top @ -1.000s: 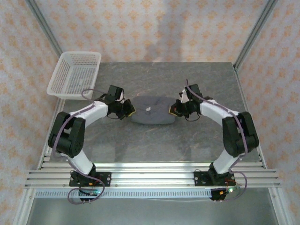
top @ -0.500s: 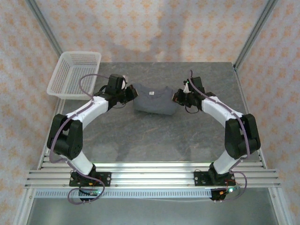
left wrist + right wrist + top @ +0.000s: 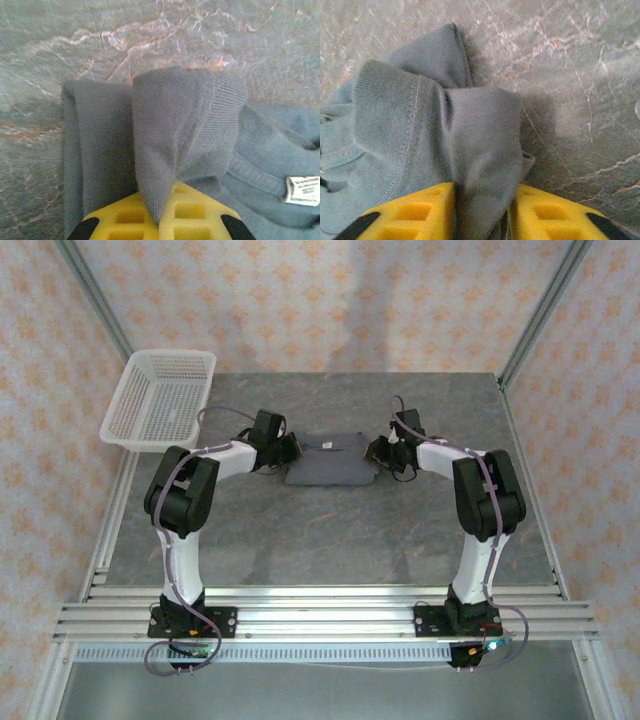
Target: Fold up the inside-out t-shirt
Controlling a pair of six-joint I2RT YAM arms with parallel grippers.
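slate-grey inside-out t-shirt (image 3: 330, 465) lies bunched, white tag (image 3: 302, 190) up; left gripper (image 3: 159, 212) clamps a ribbed fold; right gripper (image 3: 482, 205) straddles cloth, hold unclear.

Top camera: fixed high behind the arm bases, angled down and forward, taking in the whole table (image 3: 330, 540) from afar. Left wrist camera: close in, looking past the left gripper (image 3: 159, 215) onto the t-shirt (image 3: 185, 125). Right wrist camera: equally close, past the right gripper (image 3: 482, 210), at the opposite end. Shared ground: the t-shirt, just beyond the table's centre.
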